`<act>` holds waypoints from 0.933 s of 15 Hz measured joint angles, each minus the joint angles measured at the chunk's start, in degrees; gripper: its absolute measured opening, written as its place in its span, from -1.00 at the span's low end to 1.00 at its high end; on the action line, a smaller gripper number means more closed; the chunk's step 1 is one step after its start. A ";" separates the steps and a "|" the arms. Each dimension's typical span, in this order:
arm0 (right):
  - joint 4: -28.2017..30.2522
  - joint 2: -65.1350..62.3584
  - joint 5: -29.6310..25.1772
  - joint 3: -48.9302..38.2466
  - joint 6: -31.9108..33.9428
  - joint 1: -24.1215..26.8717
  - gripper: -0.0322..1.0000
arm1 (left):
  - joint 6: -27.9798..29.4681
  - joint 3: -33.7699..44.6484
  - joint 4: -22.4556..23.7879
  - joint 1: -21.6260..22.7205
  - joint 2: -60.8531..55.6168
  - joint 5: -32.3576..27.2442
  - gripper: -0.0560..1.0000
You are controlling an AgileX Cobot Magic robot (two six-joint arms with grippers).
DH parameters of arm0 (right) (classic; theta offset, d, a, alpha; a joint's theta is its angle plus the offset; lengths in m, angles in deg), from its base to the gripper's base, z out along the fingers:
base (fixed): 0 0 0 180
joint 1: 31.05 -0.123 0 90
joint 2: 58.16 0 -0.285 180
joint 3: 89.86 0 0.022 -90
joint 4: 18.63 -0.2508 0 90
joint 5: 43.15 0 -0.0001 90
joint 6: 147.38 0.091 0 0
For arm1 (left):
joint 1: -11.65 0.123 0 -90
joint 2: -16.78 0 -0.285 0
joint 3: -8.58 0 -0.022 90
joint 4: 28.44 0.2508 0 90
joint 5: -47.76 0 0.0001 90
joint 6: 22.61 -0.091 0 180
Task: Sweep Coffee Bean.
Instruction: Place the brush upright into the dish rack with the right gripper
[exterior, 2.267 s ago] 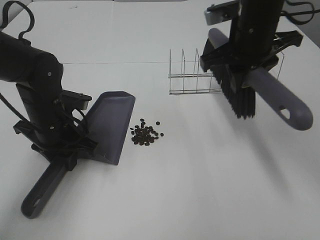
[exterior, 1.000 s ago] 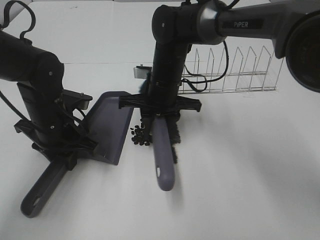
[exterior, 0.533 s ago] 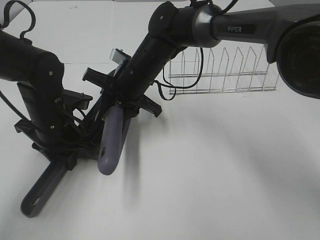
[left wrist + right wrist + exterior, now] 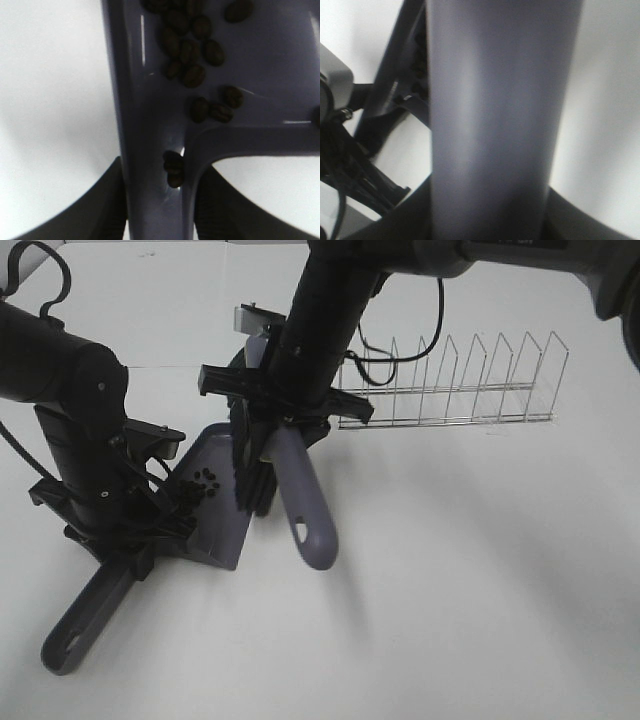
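The coffee beans (image 4: 201, 481) lie inside the purple dustpan (image 4: 222, 525), near its back wall. In the left wrist view several beans (image 4: 193, 46) sit on the pan floor (image 4: 270, 65), and a few are wedged where the handle joins. My left gripper (image 4: 113, 532) is shut on the dustpan handle and holds the pan flat on the table; in the left wrist view (image 4: 155, 212) its jaws flank the handle. My right gripper (image 4: 285, 405) is shut on the purple brush handle (image 4: 302, 502), also seen in the right wrist view (image 4: 490, 120). The black bristles (image 4: 254, 472) hang over the pan's mouth.
A wire dish rack (image 4: 450, 380) stands on the white table (image 4: 480, 570) behind and to the right of the brush. The dustpan's long handle (image 4: 85, 625) sticks out toward the front left. The left arm's wrist (image 4: 80, 400) is beside the pan.
The right arm came in from the far right and swept the brush left across the bean pile. The beans moved from the table into the dustpan. The brush has since swung back upright.
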 joint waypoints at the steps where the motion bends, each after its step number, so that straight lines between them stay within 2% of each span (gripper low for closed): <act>1: 4.64 -1.49 -0.80 0.00 0.23 0.00 -0.35 | 0.00 0.00 0.00 0.00 0.00 0.00 -0.25; 3: 11.06 -3.21 -0.92 0.00 0.34 0.00 -0.35 | 0.00 0.00 0.00 0.00 0.00 0.00 -0.25; 4: 12.49 -4.01 -0.97 0.00 0.34 0.00 -0.35 | 0.00 0.00 0.00 0.00 0.00 0.00 -0.25; 10: 13.06 -6.99 -1.09 -1.09 0.00 0.00 -0.35 | -0.11 0.00 -0.17 0.00 0.00 0.06 -0.25; 12: 13.35 -10.14 -1.03 -6.30 -1.32 0.00 -0.35 | -0.17 0.00 -0.23 0.00 0.00 0.06 -0.25; 14: 15.99 -14.61 -1.03 -14.50 -1.78 0.00 -0.35 | -0.17 0.00 -0.23 0.00 0.00 0.06 -0.25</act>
